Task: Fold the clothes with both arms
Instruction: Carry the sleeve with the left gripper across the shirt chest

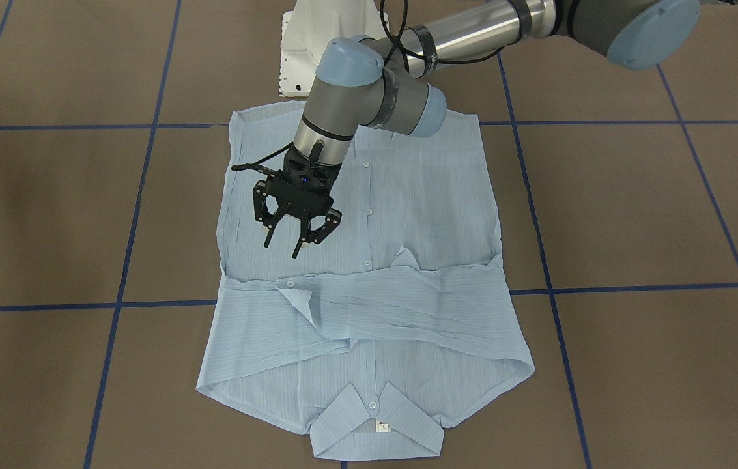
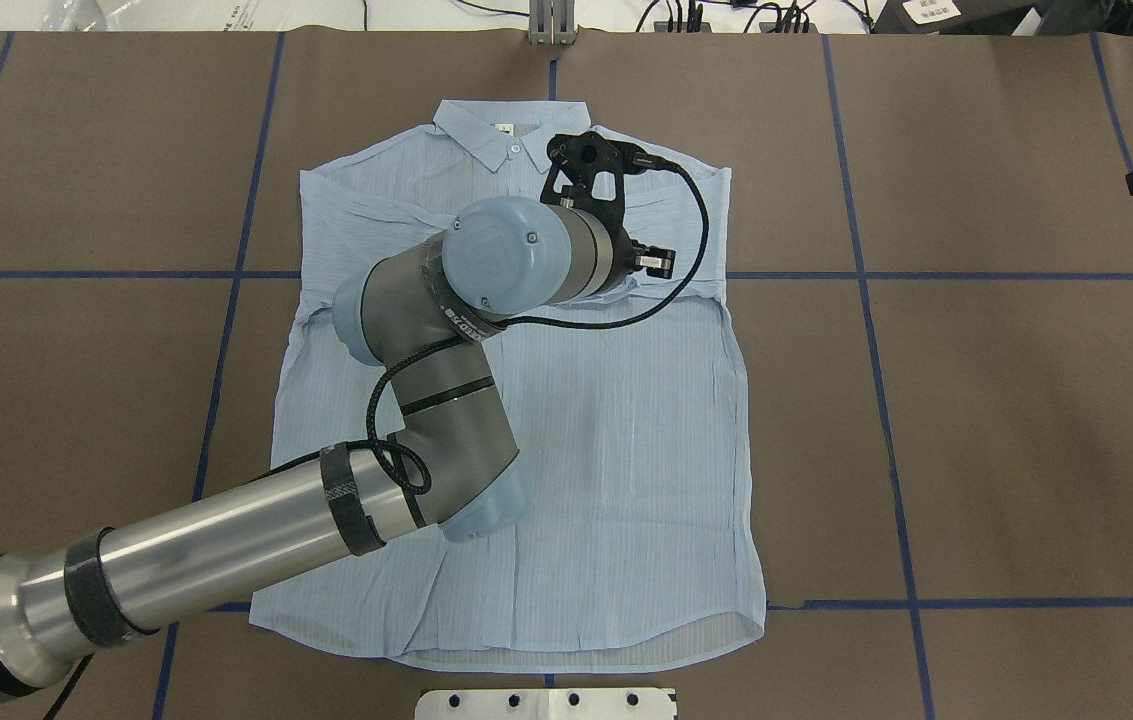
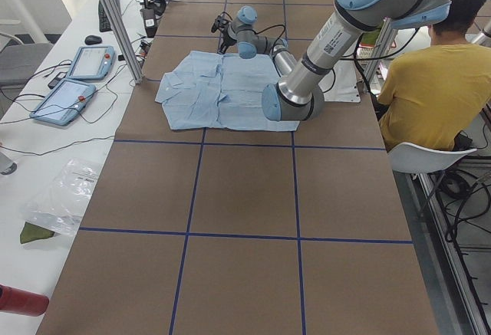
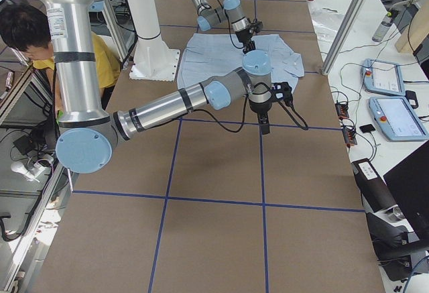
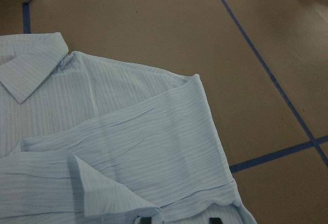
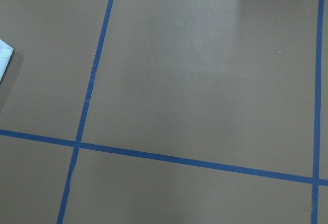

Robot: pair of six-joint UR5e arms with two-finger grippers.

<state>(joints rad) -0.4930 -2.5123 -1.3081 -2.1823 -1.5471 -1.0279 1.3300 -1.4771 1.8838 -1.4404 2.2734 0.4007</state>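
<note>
Brown taped table [image 1: 636,215]; shirt [image 1: 421,208] flat; left gripper [image 1: 283,249] jaws apart; right gripper [image 4: 265,124] cannot tell.

Left arm [image 2: 226,560] bent forward, left claw [image 1: 281,250] spread — right arm [image 4: 167,108] outstretched, right claw [image 4: 265,124] pointing down.

One camera hangs behind the robot, looking forward and down on the worktop [image 2: 1026,400]. Another faces it from across, looking steeply down. Both take in the whole shirt [image 2: 626,400], with the collar [image 5: 31,65] far in the first and near in the second. Two more stand at the worktop's ends, farther back, looking along it. The left wrist camera sits close over the folded sleeve. The right one sees mostly bare worktop crossed by blue tape [image 6: 195,162].
</note>
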